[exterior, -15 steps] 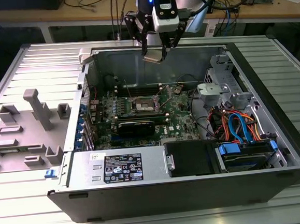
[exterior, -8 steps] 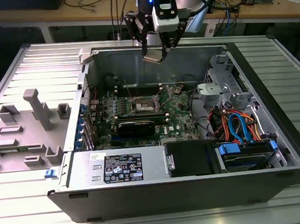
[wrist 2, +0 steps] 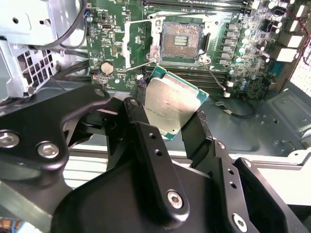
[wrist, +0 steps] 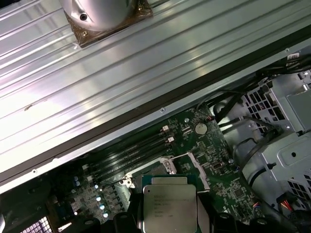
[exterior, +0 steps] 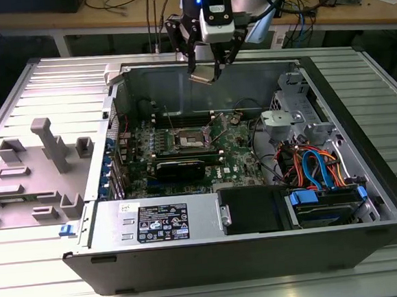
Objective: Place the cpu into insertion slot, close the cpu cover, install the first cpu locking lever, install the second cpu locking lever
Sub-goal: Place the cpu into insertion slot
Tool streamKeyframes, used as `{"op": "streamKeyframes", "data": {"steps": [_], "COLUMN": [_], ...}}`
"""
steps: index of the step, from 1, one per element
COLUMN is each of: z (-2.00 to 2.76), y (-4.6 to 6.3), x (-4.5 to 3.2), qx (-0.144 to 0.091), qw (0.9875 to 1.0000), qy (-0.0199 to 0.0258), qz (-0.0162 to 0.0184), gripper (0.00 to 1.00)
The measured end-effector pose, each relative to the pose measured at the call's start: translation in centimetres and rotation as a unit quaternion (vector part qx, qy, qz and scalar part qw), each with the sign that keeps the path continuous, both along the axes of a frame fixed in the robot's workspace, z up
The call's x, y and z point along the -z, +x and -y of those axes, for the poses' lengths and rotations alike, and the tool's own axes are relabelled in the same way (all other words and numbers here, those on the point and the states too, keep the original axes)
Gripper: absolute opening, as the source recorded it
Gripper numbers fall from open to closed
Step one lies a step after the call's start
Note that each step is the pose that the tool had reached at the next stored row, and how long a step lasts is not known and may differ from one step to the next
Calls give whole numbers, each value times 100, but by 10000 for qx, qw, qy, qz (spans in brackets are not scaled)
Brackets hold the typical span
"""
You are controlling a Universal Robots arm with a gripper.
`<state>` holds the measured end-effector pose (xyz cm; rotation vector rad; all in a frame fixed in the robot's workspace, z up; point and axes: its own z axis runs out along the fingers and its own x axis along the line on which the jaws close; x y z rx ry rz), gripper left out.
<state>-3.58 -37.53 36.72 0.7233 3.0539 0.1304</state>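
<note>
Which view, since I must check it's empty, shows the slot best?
The second wrist view: the slot lies open and unobstructed, its dark centre plain. The exterior view shows it far off and tiny; in the first wrist view the cpu hides most of it.

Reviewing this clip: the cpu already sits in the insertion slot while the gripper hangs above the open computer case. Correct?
No. The cpu is not seated: the gripper is shut on it above the open case, and the insertion slot lies empty, as the second wrist view shows.
</note>
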Motion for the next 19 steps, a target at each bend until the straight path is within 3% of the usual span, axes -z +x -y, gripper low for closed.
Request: {"op": "streamKeyframes", "data": {"steps": [6,9,19], "z": [14,14,14], "y": [0,0,0], "x": [10,17,17], "qx": [184,487,490], "qw": [9998,9988,9988], "qy": [-6,-5,-5], "qz": [0,0,0], "gripper": [54,54,54]}}
